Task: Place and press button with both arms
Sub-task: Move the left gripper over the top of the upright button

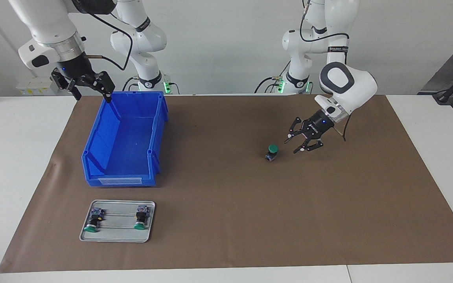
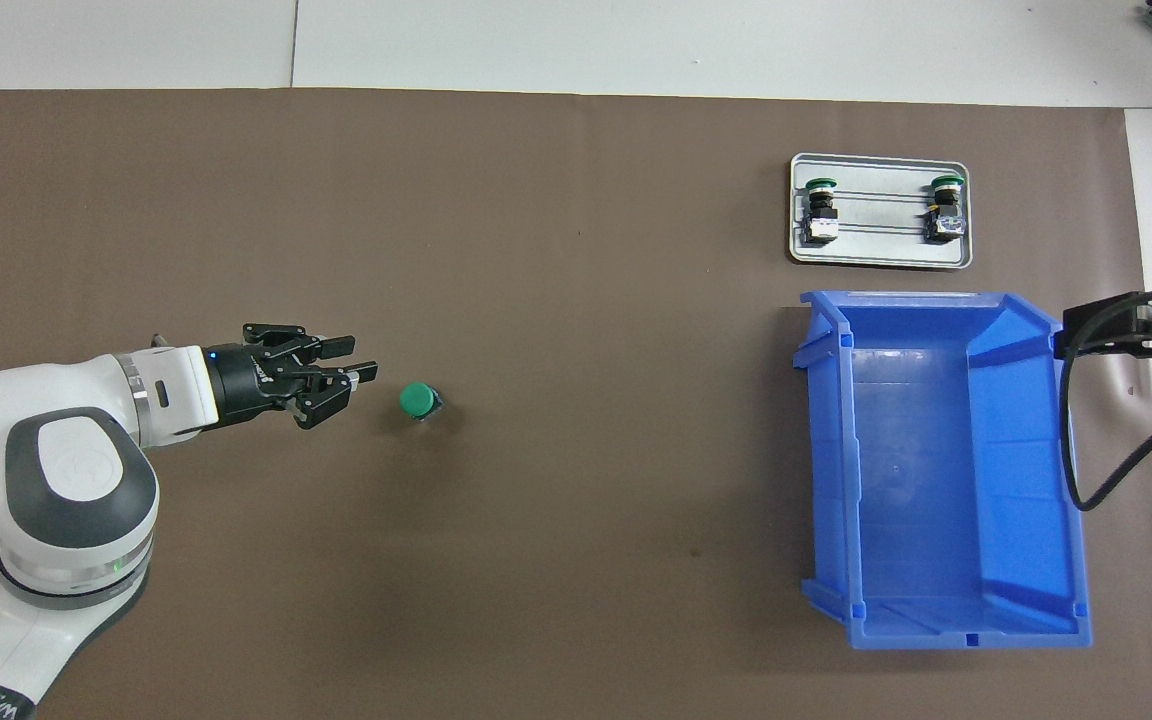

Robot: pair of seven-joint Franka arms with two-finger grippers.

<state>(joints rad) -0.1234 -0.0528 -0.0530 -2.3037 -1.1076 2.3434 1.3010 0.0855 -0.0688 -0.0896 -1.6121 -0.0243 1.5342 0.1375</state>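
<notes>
A button (image 1: 272,152) with a green cap stands upright on the brown mat, toward the left arm's end of the table; it also shows in the overhead view (image 2: 419,402). My left gripper (image 1: 298,143) is open and empty, well above the mat near the button and not touching it; it also shows in the overhead view (image 2: 348,373). My right gripper (image 1: 89,84) hangs open and empty above the rim of the blue bin (image 1: 92,145), high over its end nearer the tray. In the overhead view the right gripper (image 2: 1111,328) shows at the bin's side.
The blue bin (image 2: 1066,480) is empty. A grey metal tray (image 1: 116,234) lies farther from the robots than the bin, with two twin buttons (image 1: 94,220) (image 1: 140,217) on their sides in it. The tray (image 2: 881,258) also shows in the overhead view.
</notes>
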